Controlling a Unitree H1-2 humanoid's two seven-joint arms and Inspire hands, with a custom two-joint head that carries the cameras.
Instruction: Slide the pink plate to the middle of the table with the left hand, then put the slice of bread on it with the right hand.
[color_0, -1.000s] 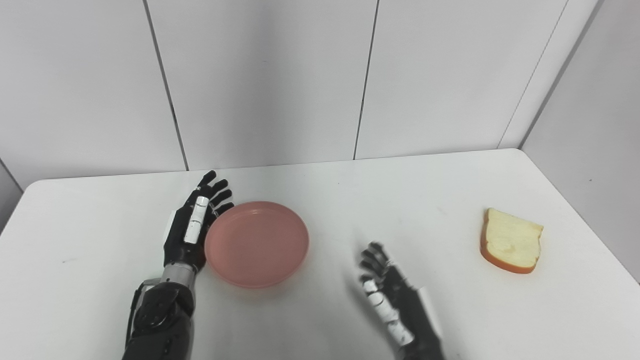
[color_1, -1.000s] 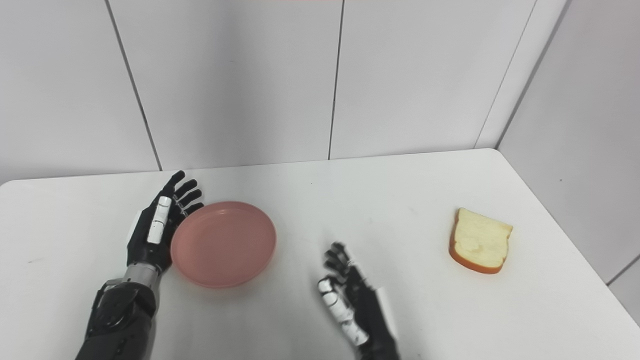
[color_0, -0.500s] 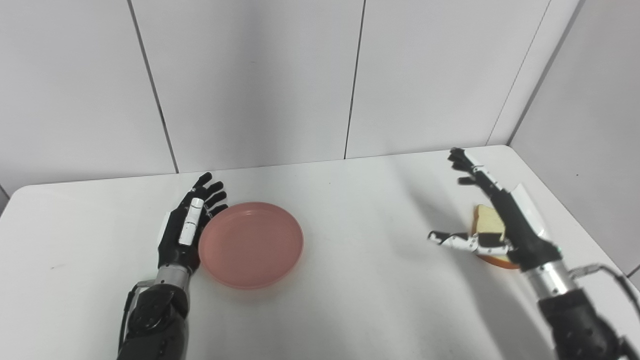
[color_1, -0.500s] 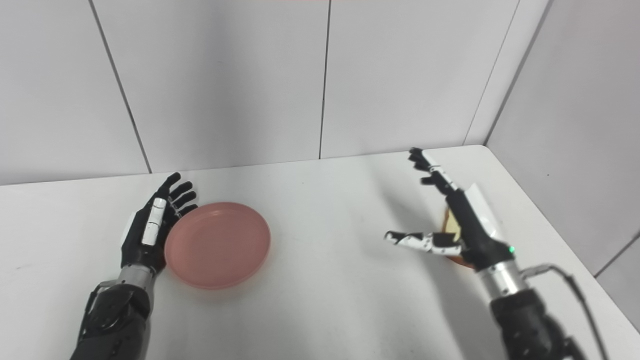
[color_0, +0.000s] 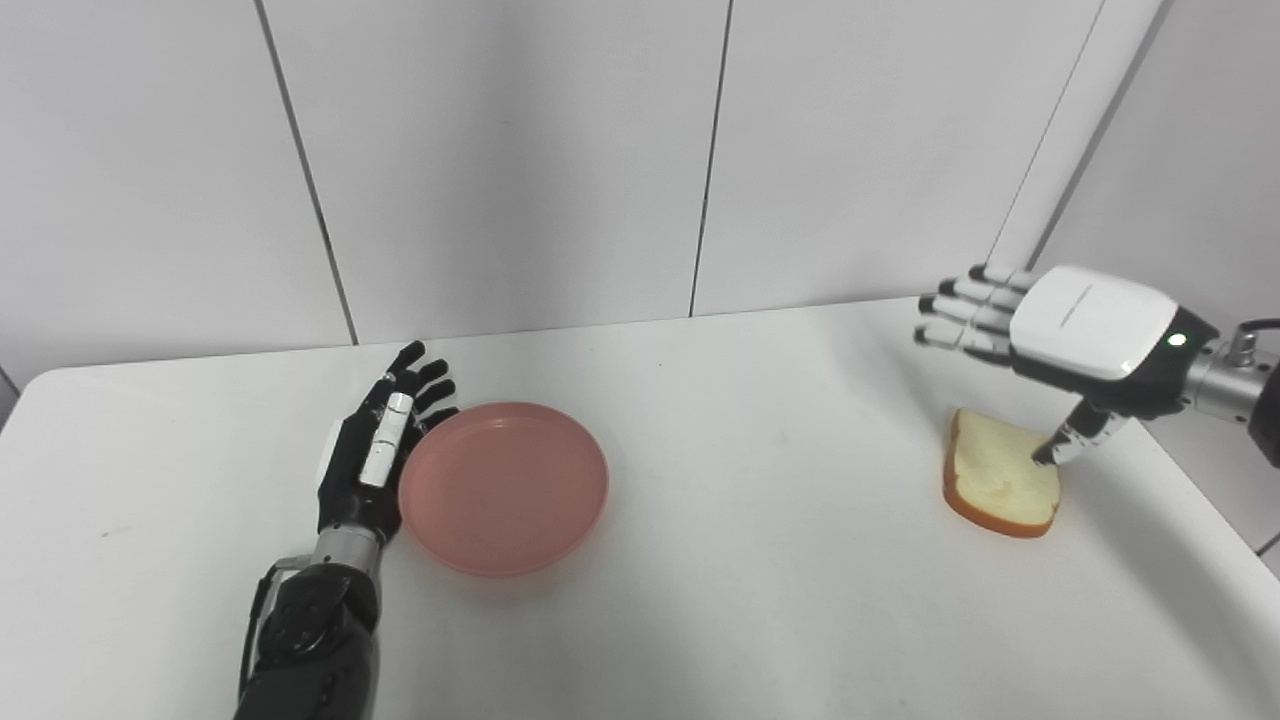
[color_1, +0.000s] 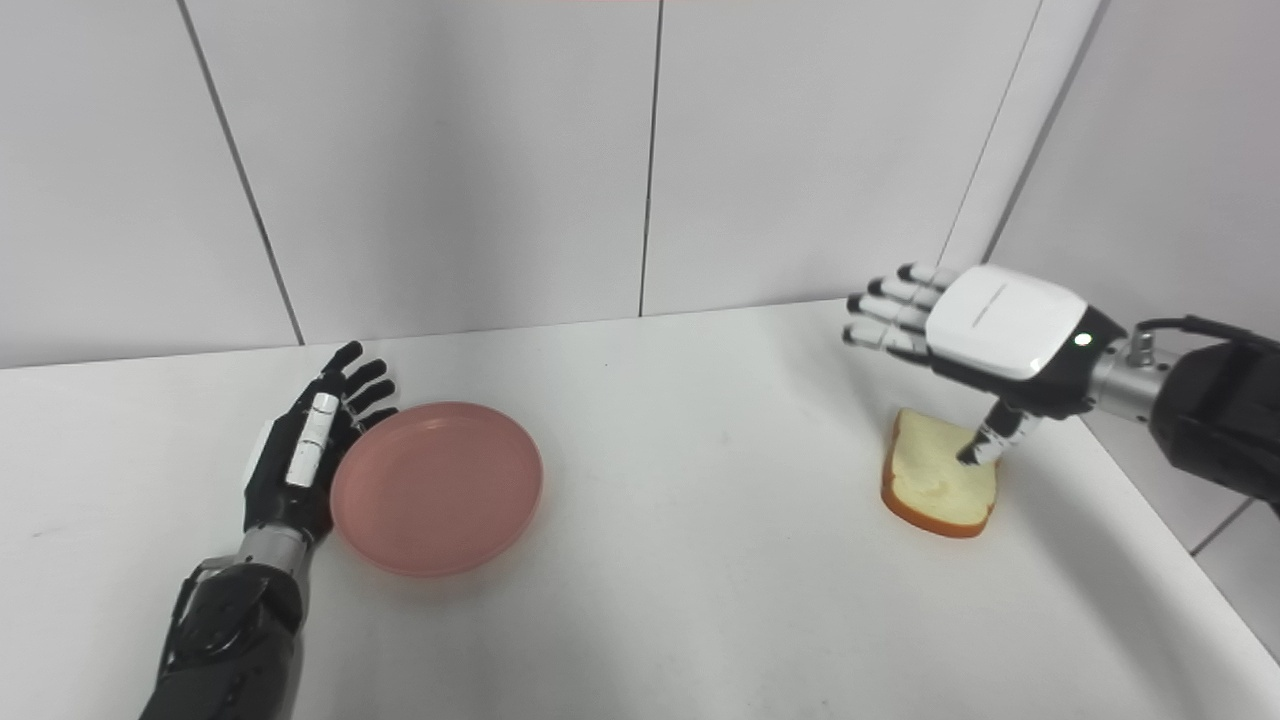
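With the plate (color_0: 503, 486) left of the table's middle beside the open left hand (color_0: 378, 457), the open right hand (color_0: 1065, 330) poised over the bread (color_0: 1000, 485) risks nudging it off the right edge.

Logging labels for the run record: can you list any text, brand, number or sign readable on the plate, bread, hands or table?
None: no readable text anywhere.
Round pink plastic plate: plain.
Slice of white bread: plain.
Right robot hand: blank white cover, one green light, no lettering.
Left robot hand: no markings.
White table: no markings.
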